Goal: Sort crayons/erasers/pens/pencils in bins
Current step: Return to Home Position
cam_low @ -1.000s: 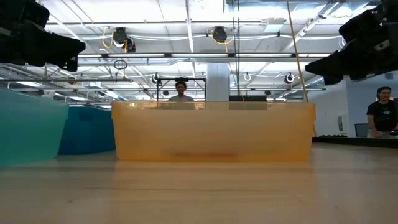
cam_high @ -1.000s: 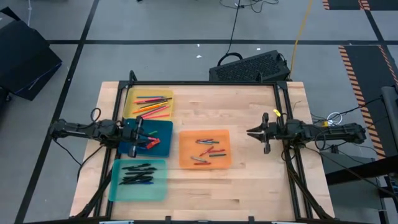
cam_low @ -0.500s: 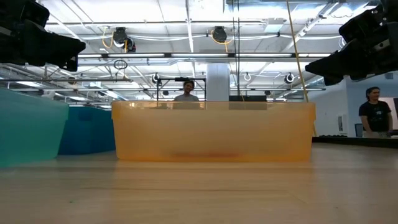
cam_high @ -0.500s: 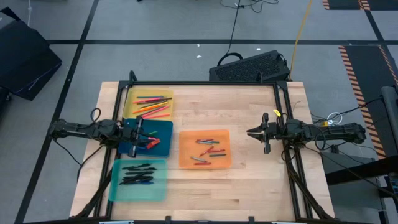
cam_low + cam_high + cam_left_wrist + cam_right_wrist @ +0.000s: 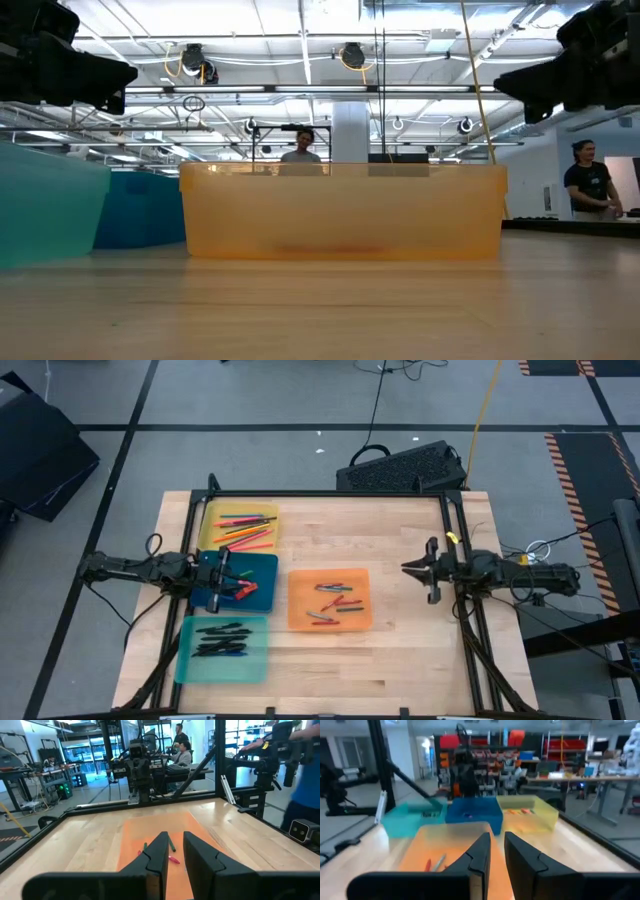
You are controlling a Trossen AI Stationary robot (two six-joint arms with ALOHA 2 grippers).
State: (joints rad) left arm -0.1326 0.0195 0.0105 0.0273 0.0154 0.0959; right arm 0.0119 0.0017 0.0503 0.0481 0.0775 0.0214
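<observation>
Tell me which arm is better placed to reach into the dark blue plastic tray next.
Left. The left hand hovers right over the dark blue plastic tray, while the right hand hangs on the far side of the orange plastic tray, which lies between it and the blue one.

yellow bin (image 5: 209, 525), orange bin (image 5: 298, 610), teal bin (image 5: 187, 665)

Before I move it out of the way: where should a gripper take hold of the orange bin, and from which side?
Judging by its shape, grip the orange bin by its thin upright wall, one finger inside and one outside, coming straight down. The wall facing the right gripper looks best: bare table lies between them, and the crayons lie mid-tray, clear of that rim.
</observation>
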